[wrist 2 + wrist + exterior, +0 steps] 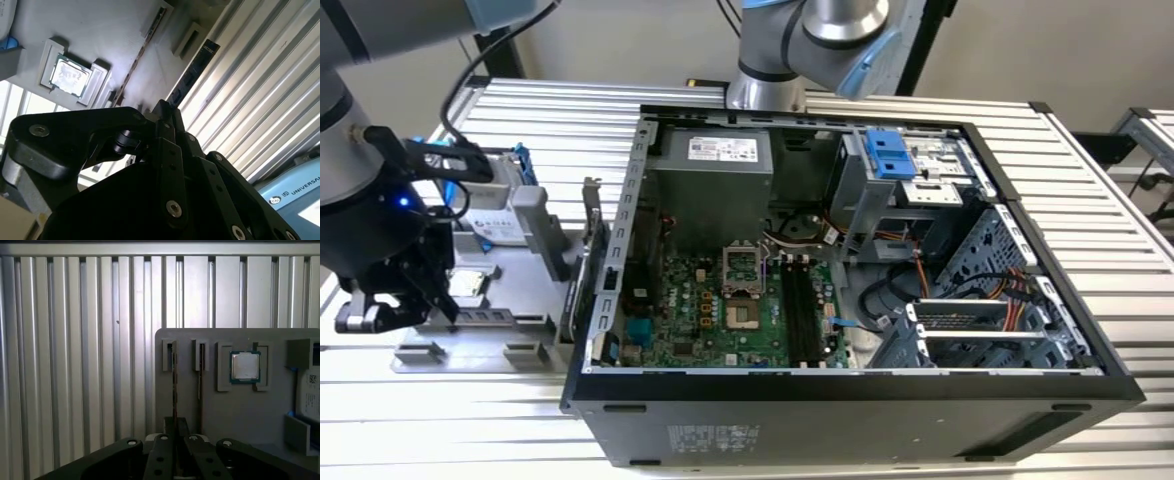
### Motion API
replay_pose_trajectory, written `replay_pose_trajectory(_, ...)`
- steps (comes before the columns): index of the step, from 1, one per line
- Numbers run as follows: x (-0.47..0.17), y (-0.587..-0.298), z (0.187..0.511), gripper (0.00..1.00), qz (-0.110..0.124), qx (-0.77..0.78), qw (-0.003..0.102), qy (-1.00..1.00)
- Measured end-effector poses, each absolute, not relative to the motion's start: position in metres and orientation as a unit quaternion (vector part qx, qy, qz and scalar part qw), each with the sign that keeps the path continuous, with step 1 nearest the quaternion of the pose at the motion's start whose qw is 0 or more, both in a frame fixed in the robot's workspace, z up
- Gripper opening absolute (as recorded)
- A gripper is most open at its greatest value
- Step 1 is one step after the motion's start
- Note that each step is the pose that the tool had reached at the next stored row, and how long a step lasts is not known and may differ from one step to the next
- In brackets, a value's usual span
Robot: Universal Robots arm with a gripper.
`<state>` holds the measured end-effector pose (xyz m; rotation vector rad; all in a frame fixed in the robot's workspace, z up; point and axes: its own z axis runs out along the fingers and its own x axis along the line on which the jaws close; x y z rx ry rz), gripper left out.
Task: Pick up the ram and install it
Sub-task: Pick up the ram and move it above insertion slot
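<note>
The ram (174, 385) is a thin stick held on edge in my gripper, lifted out of its slot in the grey parts tray (240, 410), and in the second wrist view its edge (141, 55) runs down to the fingertips. In the first wrist view my gripper (175, 426) sits low over the tray with its black fingers closed together on the stick's near end. In the exterior view the gripper (416, 300) hangs over the tray at the exterior view's left, beside the open computer case (854, 390). The black memory slots (797, 305) lie on the motherboard inside the case.
A second thin stick (201, 375) stands in the neighbouring slot. A square silver processor (245, 366) rests in its tray pocket, and a hard drive (507, 215) stands at the tray's back. Ribbed metal table (75, 365) surrounds the tray. Cables and drive cages crowd the case's right half.
</note>
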<state>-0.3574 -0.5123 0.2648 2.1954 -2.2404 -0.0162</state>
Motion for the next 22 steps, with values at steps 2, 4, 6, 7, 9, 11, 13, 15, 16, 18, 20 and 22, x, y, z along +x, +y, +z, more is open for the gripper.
replay_pose_trajectory(2, -0.357, -0.512, 0.267, 0.0, -0.005, 0.7, 0.002, -0.714)
replay_pose_trajectory(4, -0.357, -0.512, 0.268, 0.0, -0.005, 0.7, 0.002, -0.714)
replay_pose_trajectory(6, -0.357, -0.512, 0.27, 0.0, -0.005, 0.7, 0.002, -0.714)
replay_pose_trajectory(7, -0.357, -0.512, 0.271, 0.0, -0.005, 0.7, 0.002, -0.714)
replay_pose_trajectory(9, -0.357, -0.512, 0.273, 0.0, -0.005, 0.7, 0.002, -0.714)
replay_pose_trajectory(11, -0.357, -0.512, 0.274, 0.0, -0.005, 0.7, 0.002, -0.714)
replay_pose_trajectory(13, -0.357, -0.512, 0.276, 0.0, -0.005, 0.7, 0.002, -0.714)
replay_pose_trajectory(15, -0.357, -0.512, 0.278, 0.0, -0.005, 0.7, 0.002, -0.714)
replay_pose_trajectory(16, -0.357, -0.512, 0.279, 0.0, -0.005, 0.7, 0.002, -0.714)
replay_pose_trajectory(18, -0.357, -0.512, 0.281, 0.0, -0.005, 0.7, 0.002, -0.714)
replay_pose_trajectory(20, -0.357, -0.512, 0.283, 0.0, -0.005, 0.7, 0.002, -0.714)
replay_pose_trajectory(22, -0.357, -0.512, 0.285, 0.0, -0.005, 0.7, 0.002, -0.714)
